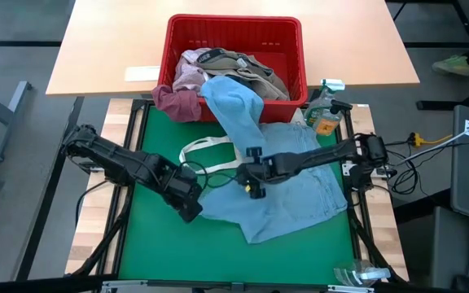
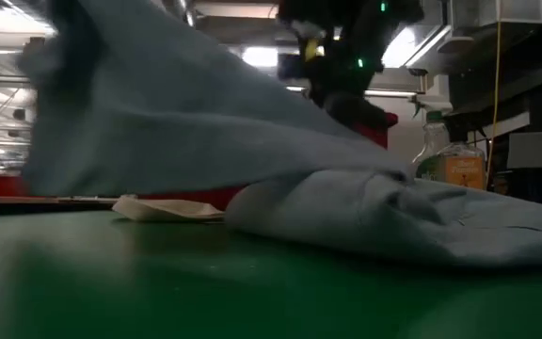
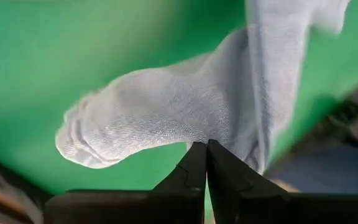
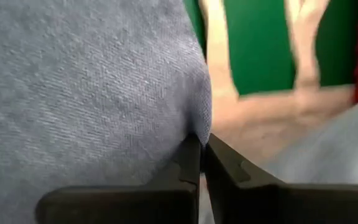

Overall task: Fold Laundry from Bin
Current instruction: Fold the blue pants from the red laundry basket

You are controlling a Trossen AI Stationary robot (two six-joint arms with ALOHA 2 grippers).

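1. Light blue cloth, the largest piece of the laundry, lies spread over the green mat just in front of the red bin, with one end draped up over the bin's front rim.
2. Inside the bin sit more garments: a khaki-grey piece and a pale pink piece, while a maroon piece hangs over the bin's front left corner.
3. Left gripper is high over the mat, well in front of the bin and to the left of the blue cloth's spread. In the left wrist view its fingers are pressed together, pinching a bunched edge of the blue cloth.
4. Right gripper is over the middle of the blue cloth, in front of the bin's centre. In the right wrist view its fingers are closed on a fold of the blue fabric.
5. White tote handles loop out from under the cloth's left edge, between the bin and the left gripper.
6. Beside the bin's front right corner stands a clear bottle with an orange label; the low view shows it too, behind the blue heap.
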